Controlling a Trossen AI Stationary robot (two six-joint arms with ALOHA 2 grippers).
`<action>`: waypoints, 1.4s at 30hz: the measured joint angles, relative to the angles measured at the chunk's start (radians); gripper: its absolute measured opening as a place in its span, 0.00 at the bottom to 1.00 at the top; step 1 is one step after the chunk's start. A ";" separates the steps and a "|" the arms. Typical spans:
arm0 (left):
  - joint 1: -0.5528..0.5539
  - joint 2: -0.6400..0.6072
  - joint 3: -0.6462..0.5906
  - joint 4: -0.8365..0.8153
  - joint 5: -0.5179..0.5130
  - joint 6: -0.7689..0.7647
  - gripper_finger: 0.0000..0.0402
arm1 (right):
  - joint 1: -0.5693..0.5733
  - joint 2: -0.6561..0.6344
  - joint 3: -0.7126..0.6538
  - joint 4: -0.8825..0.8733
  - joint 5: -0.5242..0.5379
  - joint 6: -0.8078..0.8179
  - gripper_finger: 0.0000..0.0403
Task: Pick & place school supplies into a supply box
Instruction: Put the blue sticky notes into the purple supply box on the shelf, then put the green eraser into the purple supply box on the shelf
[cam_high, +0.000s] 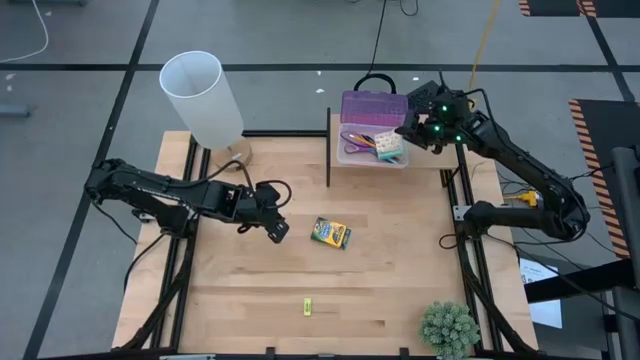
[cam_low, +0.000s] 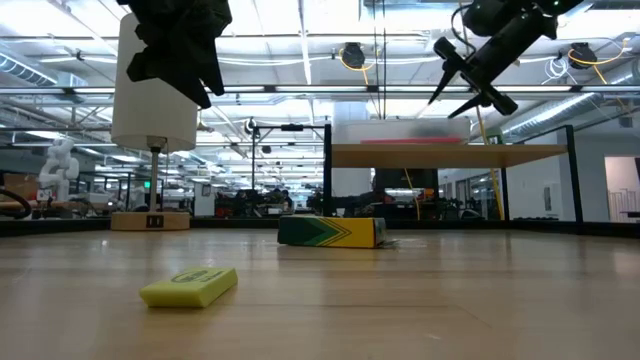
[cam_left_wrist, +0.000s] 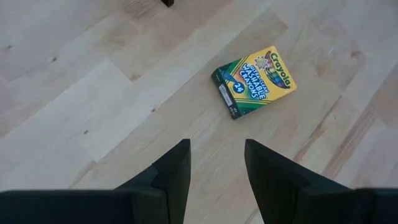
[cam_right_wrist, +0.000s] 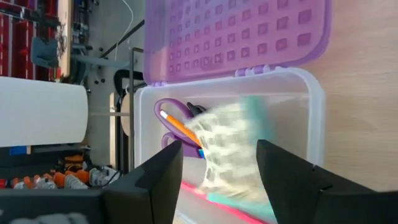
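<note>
Pale wood tabletop (cam_high: 400, 280) holds crayon box (cam_high: 330, 233), yellow piece (cam_high: 308, 307).

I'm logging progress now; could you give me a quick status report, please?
Left gripper partly open above crayon box. Right gripper open over supply box. Yellow eraser still out. Nothing blocking.
</note>
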 joint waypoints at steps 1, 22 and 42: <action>0.000 0.000 0.000 0.000 0.000 -0.001 0.38 | -0.003 -0.007 0.000 -0.003 0.001 -0.001 0.49; 0.000 0.018 0.000 -0.005 0.032 -0.002 0.38 | 0.126 -0.198 0.000 -0.009 0.019 -0.057 0.49; -0.145 0.221 0.000 0.064 0.295 -0.570 0.41 | 0.509 -0.326 0.000 -0.137 0.128 0.144 0.49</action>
